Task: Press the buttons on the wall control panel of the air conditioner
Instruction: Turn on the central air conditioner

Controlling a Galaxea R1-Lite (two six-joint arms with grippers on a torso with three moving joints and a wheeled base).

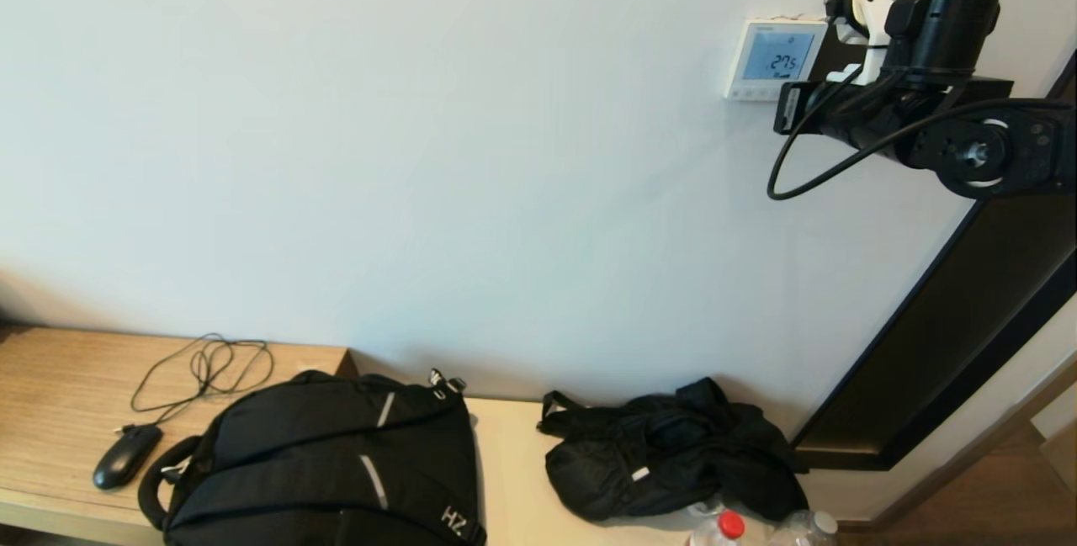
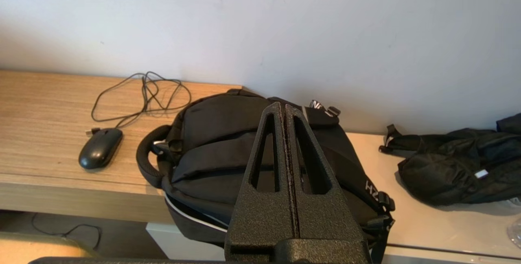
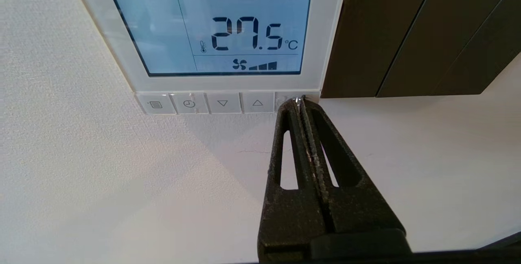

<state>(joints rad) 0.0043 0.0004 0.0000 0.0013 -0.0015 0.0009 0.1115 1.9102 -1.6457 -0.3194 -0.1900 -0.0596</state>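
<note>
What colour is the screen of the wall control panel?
Pale blue with dark digits reading 27.5, on the screen of the white control panel; the right wrist view shows it best.

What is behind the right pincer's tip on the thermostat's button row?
The closed right pincer covers the button at the row's end by the dark panel. Its symbol is hidden. Menu, clock, down and up buttons show beside it on the thermostat.

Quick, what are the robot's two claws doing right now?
Left gripper: shut, empty, above the backpack.
Right gripper: shut, tip at the control panel buttons.
</note>
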